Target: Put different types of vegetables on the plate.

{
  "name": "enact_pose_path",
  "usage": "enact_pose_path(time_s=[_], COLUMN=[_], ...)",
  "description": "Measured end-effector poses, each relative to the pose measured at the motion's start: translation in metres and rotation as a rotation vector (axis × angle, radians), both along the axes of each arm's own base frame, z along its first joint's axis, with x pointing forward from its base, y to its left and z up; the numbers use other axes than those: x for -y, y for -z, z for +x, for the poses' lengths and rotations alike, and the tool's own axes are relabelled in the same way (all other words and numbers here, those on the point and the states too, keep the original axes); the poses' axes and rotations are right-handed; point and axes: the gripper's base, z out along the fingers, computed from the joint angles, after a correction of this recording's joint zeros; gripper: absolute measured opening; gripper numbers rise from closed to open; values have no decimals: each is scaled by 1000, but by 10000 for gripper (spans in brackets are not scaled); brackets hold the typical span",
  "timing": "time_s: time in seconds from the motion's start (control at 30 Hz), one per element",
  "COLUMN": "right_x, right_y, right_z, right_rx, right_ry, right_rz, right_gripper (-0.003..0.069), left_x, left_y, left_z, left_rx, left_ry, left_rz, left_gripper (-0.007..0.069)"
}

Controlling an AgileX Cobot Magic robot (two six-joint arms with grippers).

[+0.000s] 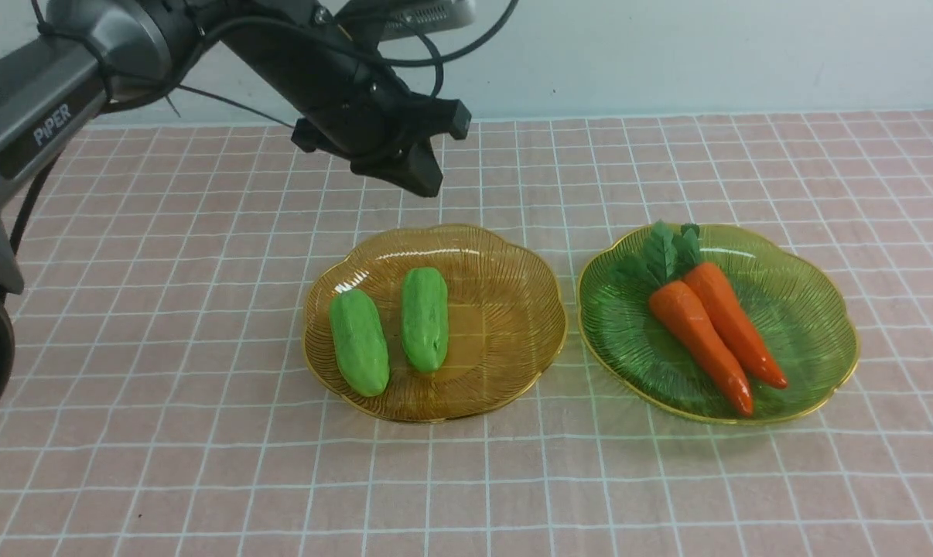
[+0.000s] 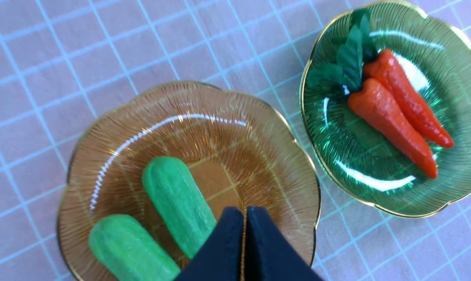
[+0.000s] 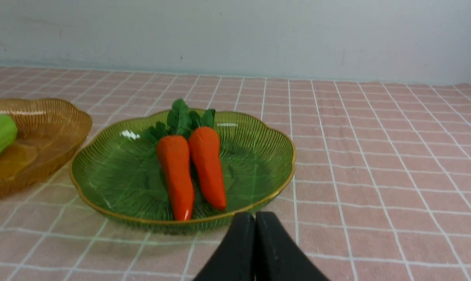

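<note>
Two stubby green cucumbers point(image 1: 358, 342) point(image 1: 425, 318) lie side by side on the amber glass plate point(image 1: 513, 309) at the middle of the table. Two orange carrots point(image 1: 700, 333) point(image 1: 733, 321) with leafy tops lie together on the green glass plate point(image 1: 807, 325) to its right. My left gripper point(image 1: 424, 182) hangs in the air behind the amber plate, shut and holding nothing. In the left wrist view its fingers point(image 2: 245, 216) meet above the amber plate point(image 2: 282, 156), beside a cucumber point(image 2: 179, 203). My right gripper point(image 3: 255, 220) is shut and empty, near the green plate point(image 3: 259, 156).
A pink cloth with a white grid point(image 1: 203, 480) covers the table. A pale wall point(image 1: 668, 54) runs along its far edge. The left arm point(image 1: 41, 116) reaches in from the upper left, trailing cables.
</note>
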Motion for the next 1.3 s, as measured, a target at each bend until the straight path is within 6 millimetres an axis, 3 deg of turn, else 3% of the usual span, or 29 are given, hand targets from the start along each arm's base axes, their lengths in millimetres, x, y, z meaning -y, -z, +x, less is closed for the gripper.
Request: enact_pose_path(time_s=[0.13,0.3,0.43,0.53,0.67,0.73,0.8,0.93,1.03,1.3], right_x=[0,0,0,0,0,0,0,0,0,0], right_y=[1,1,1,1,1,1,1,1,1,1], right_z=[0,0,0,0,0,0,0,0,0,0], right_rx=[-8,-8,-8,-9,-9,-9,-9,-9,-8,-8], right_ry=[-1,-1,-1,-1,-1,-1,-1,-1,-3,-4], right_rz=[-3,-7,-8,-8,-9,-9,-9,-9,-19,-25], right_gripper=[-17,-17,-17,-17,-17,-17,-17,-17,-17,-17], left_x=[-7,-26,-48,-70,-97,-102,-100,-94,-93,-93], left_y=[-30,-85,-91,-81,-52,-32,-2,48,72,123], left_z=[-20,-76,-124,-166,-217,-243,-257,-270,-274,-279], left_rx=[67,211,238,231,207,250,262,320,353,226], left_ry=[-8,-21,-57,-115,-199,-203,-190,-226,-292,-332], left_rz=[-16,-30,55,146,237,193,111,-115,-261,-266], left_gripper=[-3,-3,-3,-3,-3,-3,-3,-3,-3,-3])
